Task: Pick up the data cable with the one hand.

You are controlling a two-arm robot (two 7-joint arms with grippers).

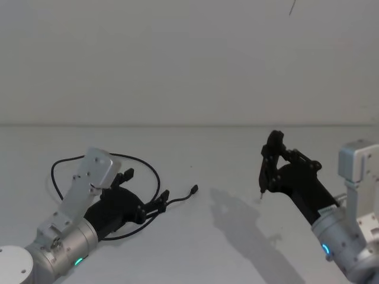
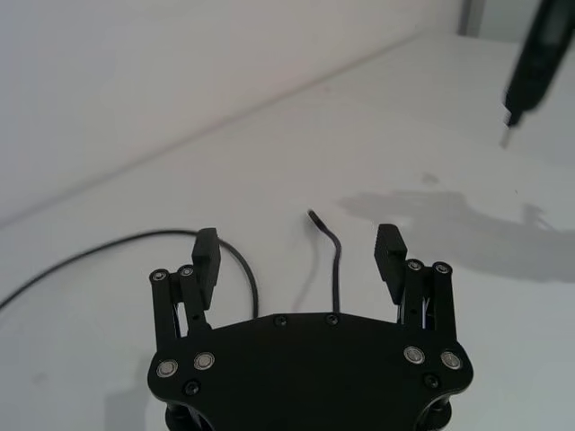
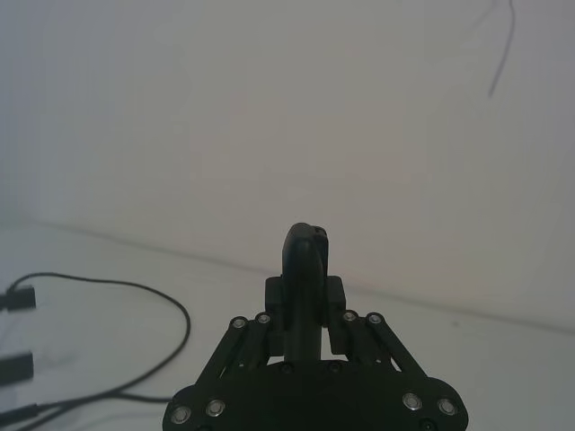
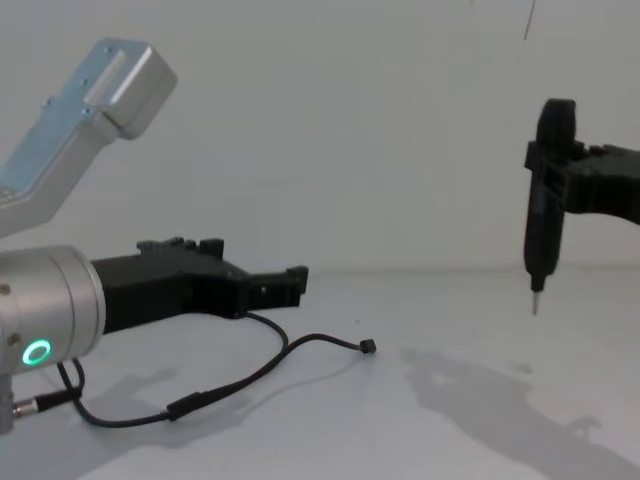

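The data cable (image 1: 155, 171) lies in a loose black loop on the white table, its small plug end (image 1: 194, 189) pointing right. My left gripper (image 1: 146, 185) hovers low over it, open. In the left wrist view the cable's end stretch (image 2: 334, 260) runs between the two spread fingers (image 2: 207, 260), touching neither. From the chest the cable (image 4: 290, 345) lies below the left gripper (image 4: 290, 282), with a thicker inline segment (image 4: 185, 405). My right gripper (image 1: 270, 158) is raised at the right, shut on a short black piece with a silver tip (image 4: 535, 290).
The white table (image 1: 195, 248) meets a plain white wall behind it. The right arm's shadow (image 1: 243, 219) falls across the table between the two arms. A thin dark line (image 1: 292, 7) hangs at the top of the wall.
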